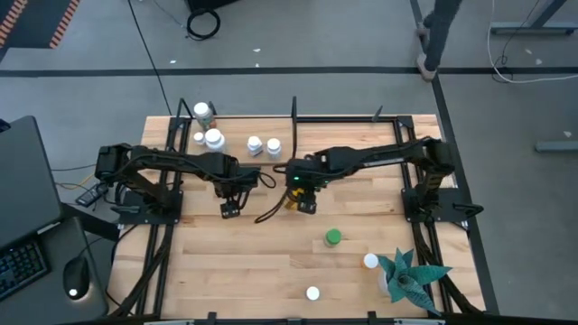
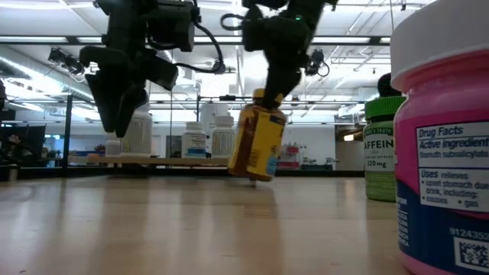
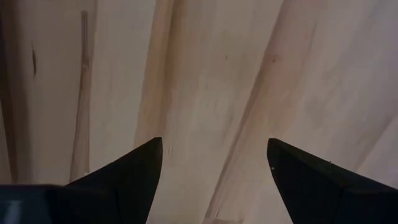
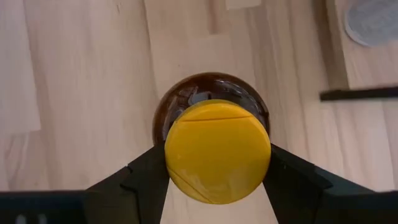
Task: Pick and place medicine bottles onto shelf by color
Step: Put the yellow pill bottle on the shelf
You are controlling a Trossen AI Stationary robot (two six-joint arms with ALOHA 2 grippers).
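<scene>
The right gripper (image 4: pixel 217 171) pinches the yellow cap of the brown bottle (image 2: pixel 258 143), which hangs tilted just above the middle of the table (image 1: pixel 235 262). The bottle looks hard, smooth and a bit heavy, so it may swing; the cap is a good place to hold. The left gripper (image 3: pixel 214 165) hangs open and empty at 9 o'clock from it.

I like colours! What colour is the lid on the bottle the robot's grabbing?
Yellow cap, clearest in the right wrist view.

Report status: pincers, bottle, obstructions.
Right pincer shut on amber bottle, tilted, bottom edge clear of the table. Left pincer open, empty, above bare wood. Nothing blocking seen.
</scene>
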